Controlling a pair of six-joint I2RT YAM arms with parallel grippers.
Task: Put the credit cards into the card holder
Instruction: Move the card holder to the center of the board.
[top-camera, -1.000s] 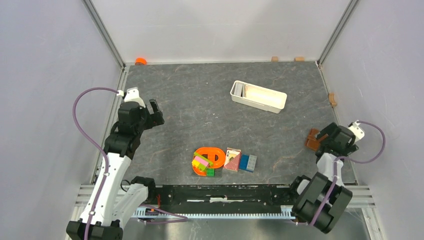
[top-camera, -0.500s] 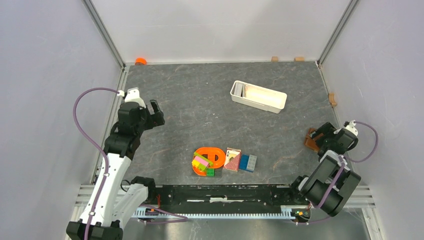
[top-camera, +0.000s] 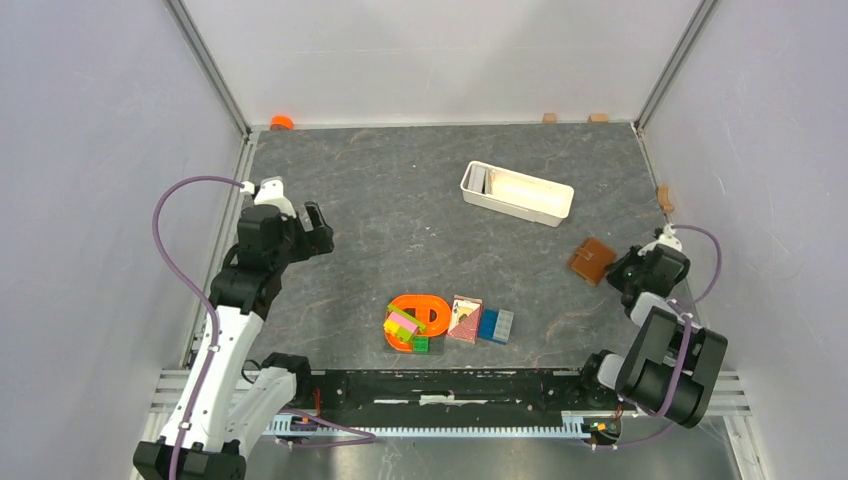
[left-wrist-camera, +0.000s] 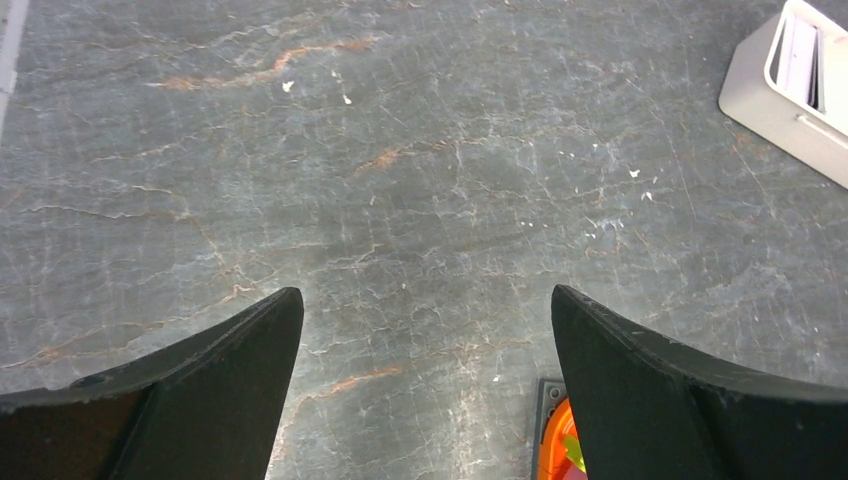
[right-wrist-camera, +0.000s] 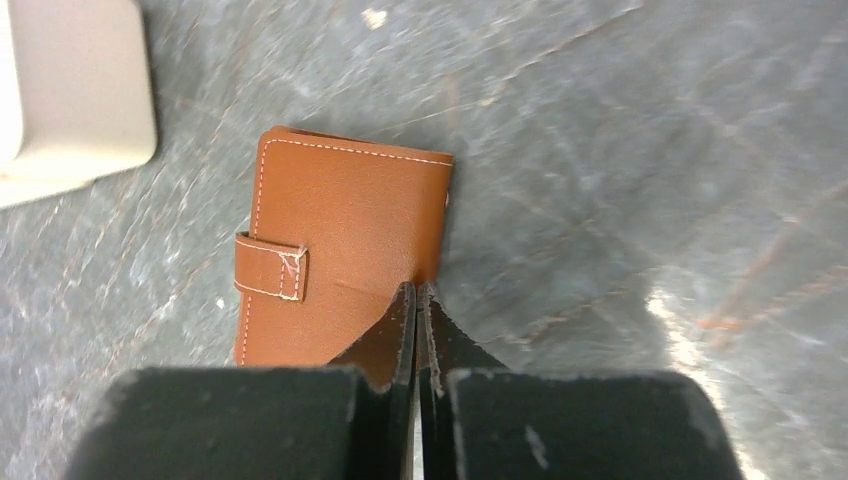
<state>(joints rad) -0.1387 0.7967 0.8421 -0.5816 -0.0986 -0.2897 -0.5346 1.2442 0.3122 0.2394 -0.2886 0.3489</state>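
Observation:
The card holder (top-camera: 592, 260) is a closed brown wallet with a strap, lying flat on the dark table near the right side. My right gripper (top-camera: 617, 270) is just right of it, with its jaws pressed together. In the right wrist view the shut right gripper (right-wrist-camera: 415, 290) sits at the lower right edge of the card holder (right-wrist-camera: 340, 230), with nothing visible between the fingers. The credit cards (top-camera: 480, 180) stand on edge in the left end of the white tray (top-camera: 530, 205); the left wrist view shows the credit cards (left-wrist-camera: 800, 60) as pale. My left gripper (top-camera: 318, 228) hovers open at the left, its open span (left-wrist-camera: 425, 295) over bare table.
An orange ring toy (top-camera: 415, 322) with coloured blocks, a red playing-card pack (top-camera: 465, 318) and blue blocks (top-camera: 496, 325) lie near the front centre. Small wooden pieces (top-camera: 665, 198) sit along the right and back walls. An orange cap (top-camera: 281, 122) is in the back left corner.
My right gripper went from open to shut and swung left from the right wall. The card holder now lies further left and back, nearer the tray. The left arm barely moved.

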